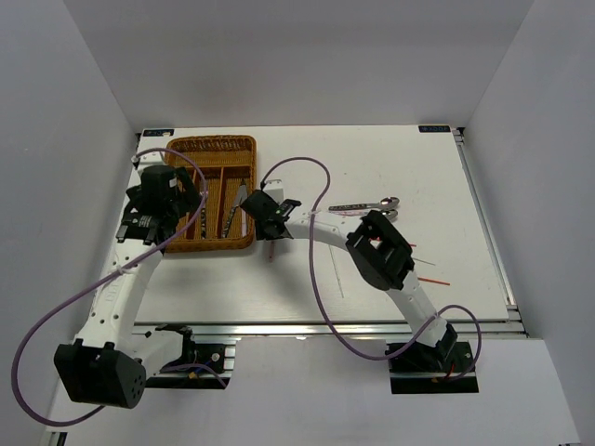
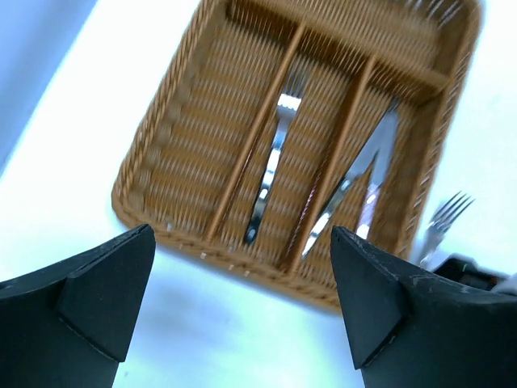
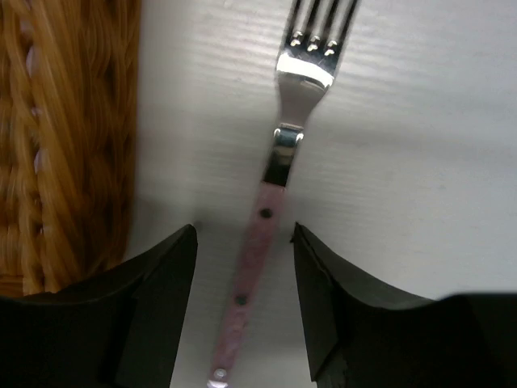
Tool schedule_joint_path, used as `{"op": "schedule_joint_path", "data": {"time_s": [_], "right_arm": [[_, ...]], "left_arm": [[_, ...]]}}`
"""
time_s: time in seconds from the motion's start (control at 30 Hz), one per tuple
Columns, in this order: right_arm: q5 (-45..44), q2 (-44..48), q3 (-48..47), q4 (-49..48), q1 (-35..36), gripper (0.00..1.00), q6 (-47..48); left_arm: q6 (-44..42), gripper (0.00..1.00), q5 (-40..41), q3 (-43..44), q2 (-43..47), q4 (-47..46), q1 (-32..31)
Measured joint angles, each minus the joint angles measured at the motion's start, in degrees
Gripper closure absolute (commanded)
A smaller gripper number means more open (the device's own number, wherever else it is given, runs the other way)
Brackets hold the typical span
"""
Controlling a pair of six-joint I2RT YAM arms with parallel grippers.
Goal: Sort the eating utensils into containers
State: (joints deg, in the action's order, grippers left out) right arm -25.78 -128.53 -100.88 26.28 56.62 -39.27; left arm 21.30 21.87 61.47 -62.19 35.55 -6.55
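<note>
Right jaws apart astride fork (image 3: 257,234) — pink riveted handle, silver tines — beside wicker tray (image 3: 65,121); left jaws wide apart.

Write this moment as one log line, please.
left gripper: open, empty, above tray | right gripper: open, straddling pink-handled fork on table beside tray

Left gripper (image 2: 242,242) spread wide, right gripper (image 3: 244,238) jaws partly apart
</note>
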Motion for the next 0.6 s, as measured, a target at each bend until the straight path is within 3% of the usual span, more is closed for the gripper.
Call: {"op": "schedule_joint_path", "data": {"time_s": [0.03, 0.13, 0.17, 0.23, 0.27, 0.43, 0.6], "right_arm": [[-0.1, -1.4, -0.7, 0.6, 0.0, 0.43, 0.0], [-1.4, -2.9, -3.5, 1.9, 0.0, 0.58, -0.6], [-1.5, -3.1, -3.5, 2.2, 0.0, 0.72, -0.8], [-1.8, -2.8, -2.7, 2.0, 0.0, 0.87, -1.3], [-1.8, -2.3, -1.5, 1.0, -0.2, 1.0, -1.6], [0.2, 3.0, 7.2, -3.3, -1.4, 1.0, -2.6], [0.5, 10.8, 16.2, -2.7, -1.9, 1.0, -0.4]], "left_arm": [[0.0, 0.02, -0.1, -1.3, 0.2, 0.0, 0.0], [0.0, 0.02, -0.6, -3.9, -0.1, 0.0, 0.0], [0.0, 0.02, -1.0, -4.3, -0.1, 0.1, 0.0], [0.2, 0.02, -1.9, -4.8, -0.2, 0.0, 0.0], [0.2, 0.02, -2.4, -4.8, -0.2, 0.0, 0.0], [1.5, 0.02, -9.1, -5.6, -0.1, -1.6, 0.0], [6.3, 0.02, -25.6, -11.3, 0.7, -8.9, -0.1]]}}
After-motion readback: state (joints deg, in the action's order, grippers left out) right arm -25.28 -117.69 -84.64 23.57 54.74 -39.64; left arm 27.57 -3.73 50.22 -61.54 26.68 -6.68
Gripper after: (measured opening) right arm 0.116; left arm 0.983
